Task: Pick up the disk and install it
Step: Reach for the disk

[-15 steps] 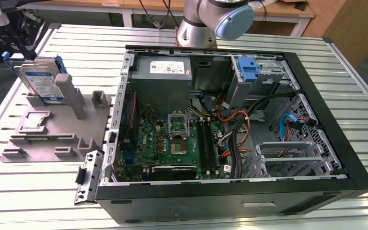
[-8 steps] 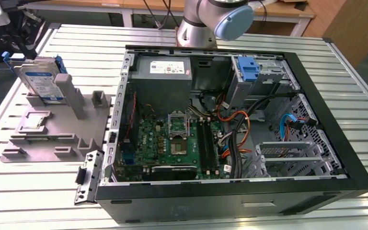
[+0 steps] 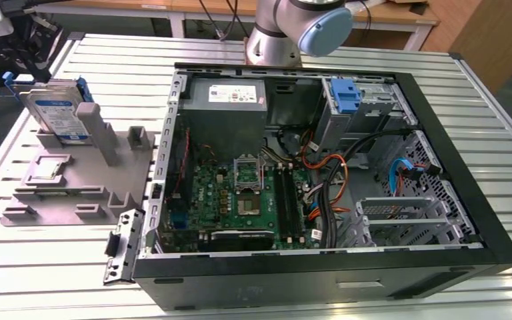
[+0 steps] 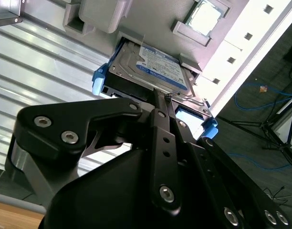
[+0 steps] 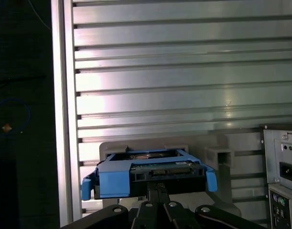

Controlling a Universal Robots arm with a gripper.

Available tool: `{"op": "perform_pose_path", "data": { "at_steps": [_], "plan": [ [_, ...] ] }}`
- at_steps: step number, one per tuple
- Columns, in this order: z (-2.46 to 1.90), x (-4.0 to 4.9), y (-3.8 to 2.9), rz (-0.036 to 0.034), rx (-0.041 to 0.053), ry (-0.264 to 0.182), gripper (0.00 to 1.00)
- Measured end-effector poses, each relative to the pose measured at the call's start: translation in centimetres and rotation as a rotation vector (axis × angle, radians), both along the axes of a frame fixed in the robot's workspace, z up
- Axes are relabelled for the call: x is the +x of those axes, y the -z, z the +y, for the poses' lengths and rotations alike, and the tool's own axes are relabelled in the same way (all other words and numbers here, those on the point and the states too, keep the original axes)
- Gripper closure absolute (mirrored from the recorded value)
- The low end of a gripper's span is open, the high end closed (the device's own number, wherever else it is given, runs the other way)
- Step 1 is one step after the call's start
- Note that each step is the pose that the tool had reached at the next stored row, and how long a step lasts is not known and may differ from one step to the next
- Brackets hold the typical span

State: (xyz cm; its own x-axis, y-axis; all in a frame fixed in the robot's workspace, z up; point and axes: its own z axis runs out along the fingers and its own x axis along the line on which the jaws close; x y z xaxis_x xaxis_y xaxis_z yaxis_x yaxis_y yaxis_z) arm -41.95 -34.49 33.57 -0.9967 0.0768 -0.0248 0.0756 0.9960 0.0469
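The disk (image 3: 56, 110) stands on edge in a grey holder (image 3: 69, 183) at the exterior view's left, beside the open computer case. It is silver with a white-and-blue label and blue carrier rails. My gripper (image 3: 35, 57) hangs just over its upper edge. In the second wrist view the gripper (image 4: 164, 102) reaches the middle of the upper edge of the disk (image 4: 160, 69). In the first wrist view the gripper (image 5: 158, 188) meets the dark connector edge of the disk (image 5: 151, 171) at its centre.
The open black computer case (image 3: 456, 167) lies on the slatted metal table (image 3: 487, 80). Inside are a grey power supply (image 3: 229, 97), a bare blue bracket (image 3: 347, 97), the motherboard (image 3: 238, 200) and cables. A small chip (image 3: 47, 168) sits on the holder. The arm's base (image 3: 283, 33) stands behind the case.
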Motion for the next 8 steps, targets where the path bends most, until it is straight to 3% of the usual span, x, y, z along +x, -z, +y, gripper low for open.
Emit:
{"op": "perform_pose_path", "data": {
  "at_steps": [8],
  "plan": [
    [0.0, 0.0, -0.21, -0.0002, 0.0001, 0.0, 0.89]
  ]
}}
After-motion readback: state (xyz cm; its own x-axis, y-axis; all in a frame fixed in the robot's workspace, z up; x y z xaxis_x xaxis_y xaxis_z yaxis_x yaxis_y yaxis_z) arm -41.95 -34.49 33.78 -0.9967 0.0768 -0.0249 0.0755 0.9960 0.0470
